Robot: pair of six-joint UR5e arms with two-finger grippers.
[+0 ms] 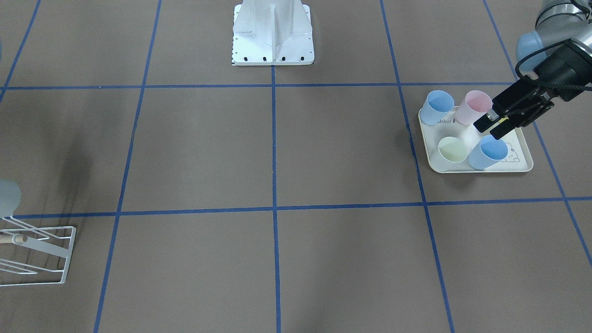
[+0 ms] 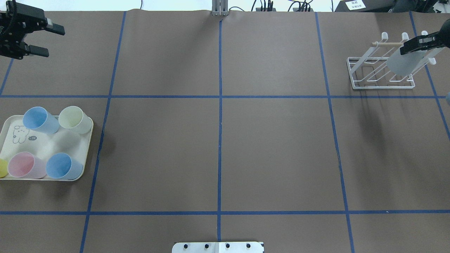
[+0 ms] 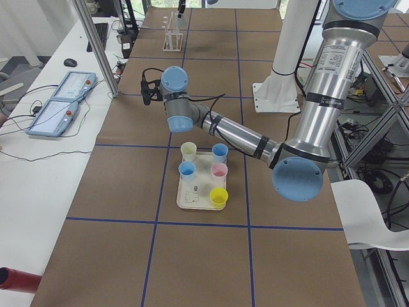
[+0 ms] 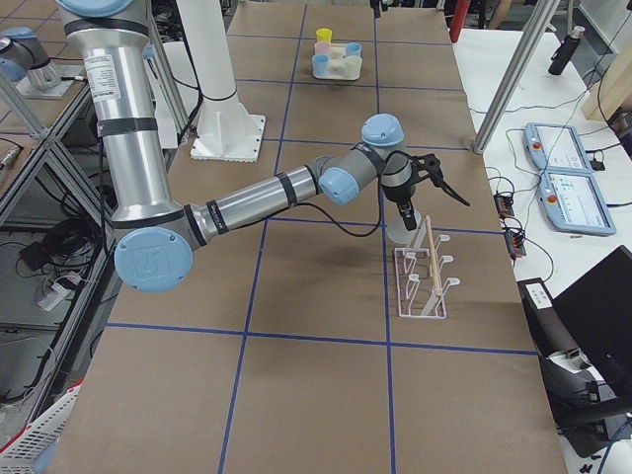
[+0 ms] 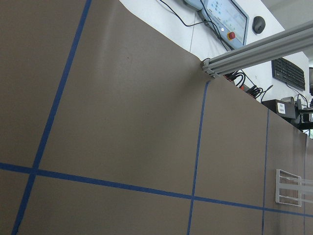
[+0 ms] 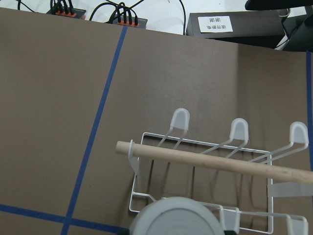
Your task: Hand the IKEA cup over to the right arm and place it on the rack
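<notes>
Grey cup (image 2: pixel 403 62): tilted, clamped near its upper end, and hanging over the far-right corner of the table, right at the rack. From where I stood I could not tell whether it was touching a prong.

Right gripper (image 2: pixel 411 46): its two fingers were closed, still well apart, on the grey cup, reaching in from the table's right edge above the rack.

Rack (image 2: pixel 381 75): white wire, standing on the table with its prongs pointing up. The wooden dowel (image 6: pixel 210 163) ran along its top, and the cup's round base sat low in the right wrist view, just in front of that dowel.

Left gripper (image 2: pixel 52 42): fingers spread wide with nothing between them, raised above the far-left corner of the table, well apart from the rack and the grey cup.

Tray (image 2: pixel 45 144): cream with a small animal drawing, lying at the left side of the table, nearer the robot than the left gripper.

Other cups: five stood upright on the tray, namely two blue (image 2: pixel 38 119), one pale green (image 2: pixel 74 119), one pink (image 2: pixel 24 165) and one yellow (image 3: pixel 219 196).

Table (image 2: pixel 274 147): brown covering, crossed by blue tape lines (image 2: pixel 219 140).
</notes>
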